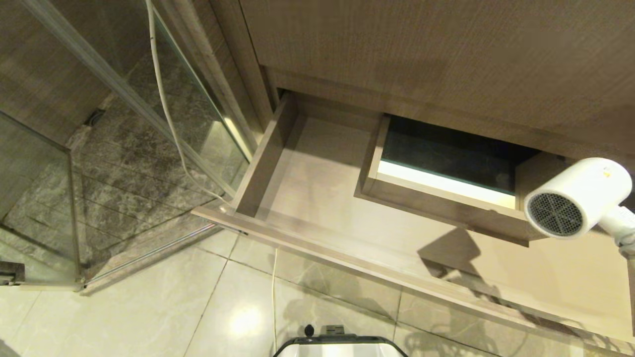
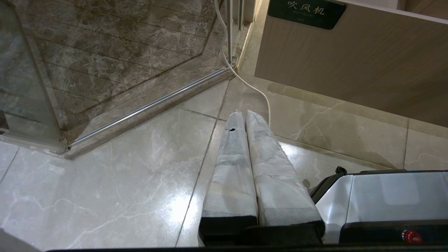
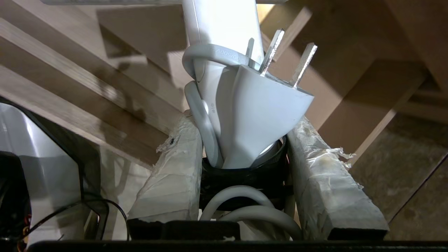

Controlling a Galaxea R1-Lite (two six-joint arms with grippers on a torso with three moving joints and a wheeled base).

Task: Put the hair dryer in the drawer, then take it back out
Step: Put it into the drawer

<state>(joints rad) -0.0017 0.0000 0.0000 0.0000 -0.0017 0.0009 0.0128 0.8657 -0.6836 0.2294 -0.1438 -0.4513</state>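
Bathroom drawer (image 1: 317,198); wrist-view-only plug (image 3: 259,115), seemingly pincer-held.

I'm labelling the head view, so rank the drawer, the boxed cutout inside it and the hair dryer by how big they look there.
1. drawer, by far the largest.
2. boxed cutout.
3. hair dryer, smallest as shown, though it hangs nearer the camera and is partly cut off at the picture's edge.

The drawer (image 1: 317,188) lies open with bare floor left; its boxed cutout (image 1: 446,173) blocks the right

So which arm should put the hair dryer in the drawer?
The right: its fingers already grip the hair dryer over the open drawer. The left gripper hangs shut, low over the floor.
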